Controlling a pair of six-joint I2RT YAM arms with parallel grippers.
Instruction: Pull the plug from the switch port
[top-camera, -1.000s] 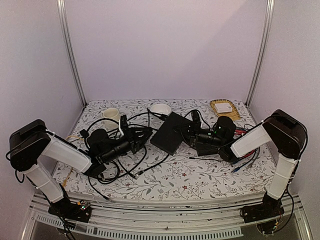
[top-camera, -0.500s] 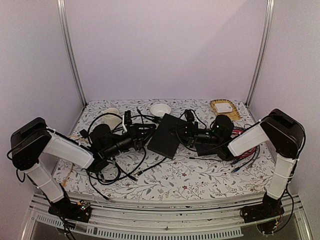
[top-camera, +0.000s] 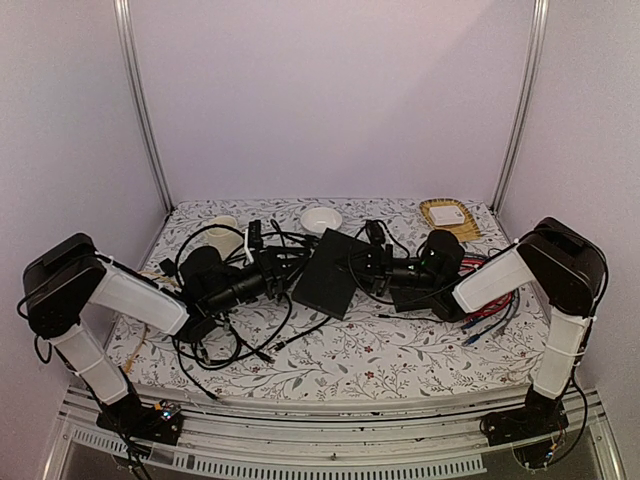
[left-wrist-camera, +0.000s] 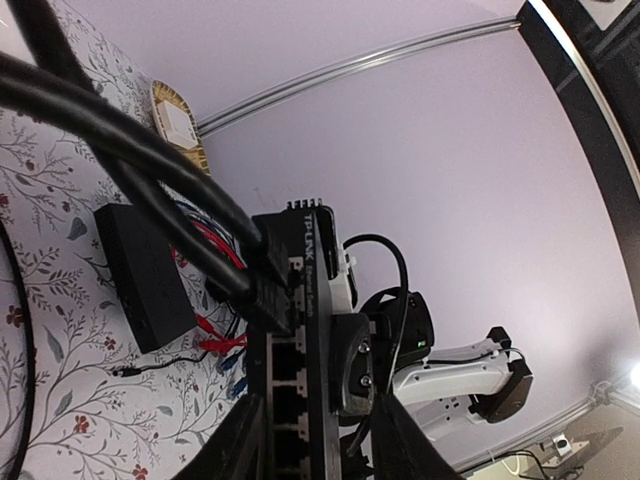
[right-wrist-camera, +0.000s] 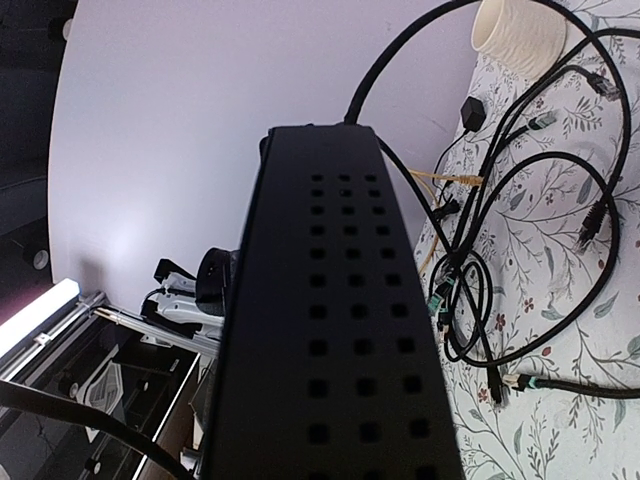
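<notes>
Mid-counter (top-camera: 400, 360), the right claw (top-camera: 378, 262) clamped the switch (top-camera: 325, 275). The left claw (left-wrist-camera: 315, 455), fingers apart and holding nothing, faced the plug (left-wrist-camera: 272, 295) seated in its port. If the latch caught, a pull could have dragged the switch from that grip.

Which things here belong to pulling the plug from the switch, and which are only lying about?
Job: switch, plug in its port, right gripper holding it, left gripper.
Lying about: second black box, cup, bowl, basket, loose cables.
</notes>
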